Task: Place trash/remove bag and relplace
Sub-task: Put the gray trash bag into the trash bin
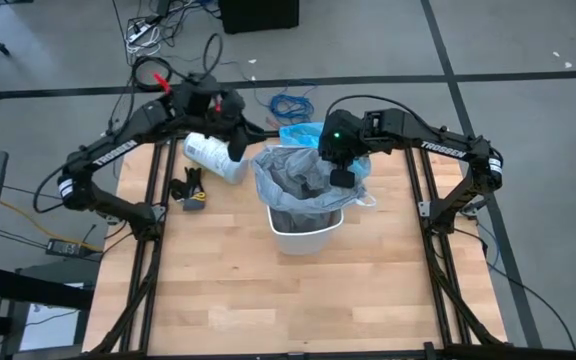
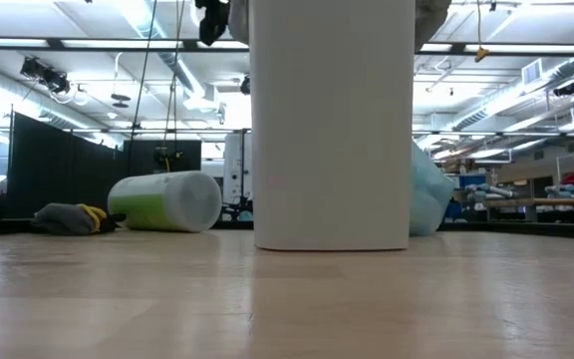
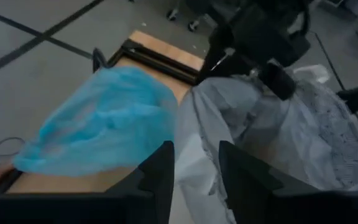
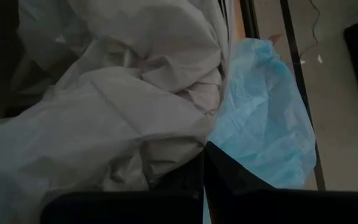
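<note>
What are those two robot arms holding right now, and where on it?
The left tool stands open at the grey liner's rim, gripping nothing. The right tool is shut down inside the liner in the white bin; whether it pinches plastic cannot be told.

One white bin (image 1: 306, 236), one grey bag (image 1: 293, 180) in it, one blue bag (image 1: 298, 133) (behind the bin), one white roll (image 1: 214, 157), two robot arms.

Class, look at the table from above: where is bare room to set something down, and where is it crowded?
Bare wood spreads in front of the white bin across the table's near half. The far edge is crowded: white roll, gloves, blue bag, both arms.
</note>
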